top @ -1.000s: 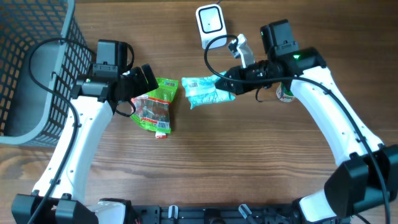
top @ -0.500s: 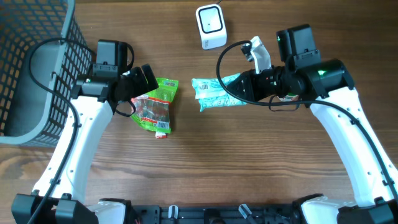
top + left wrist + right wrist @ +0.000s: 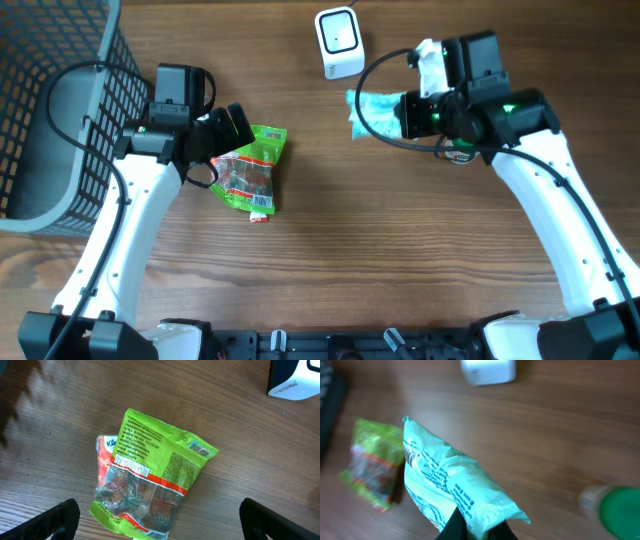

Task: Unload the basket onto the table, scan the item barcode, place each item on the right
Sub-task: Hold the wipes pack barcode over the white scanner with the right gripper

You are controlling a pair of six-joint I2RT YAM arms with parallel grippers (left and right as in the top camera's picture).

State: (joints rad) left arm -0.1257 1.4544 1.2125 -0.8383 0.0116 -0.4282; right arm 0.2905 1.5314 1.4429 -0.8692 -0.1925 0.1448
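Mint-green packet [image 3: 370, 108] is pinched by one end in the R gripper [image 3: 402, 110], jaws clamped tight on it, sitting near the white scanner [image 3: 338, 42], at approx 5 o'clock of it. L gripper [image 3: 237, 123] hovers w/ jaws wide apart over a bright green snack bag [image 3: 256, 160] lying flat on the table [image 3: 400, 260], at 9 o'clock of the held packet; grey basket [image 3: 60, 110] is further out at 9.

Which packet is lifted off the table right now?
The teal packet, pinched in the right gripper near the scanner; the green packet lies flat on the table.
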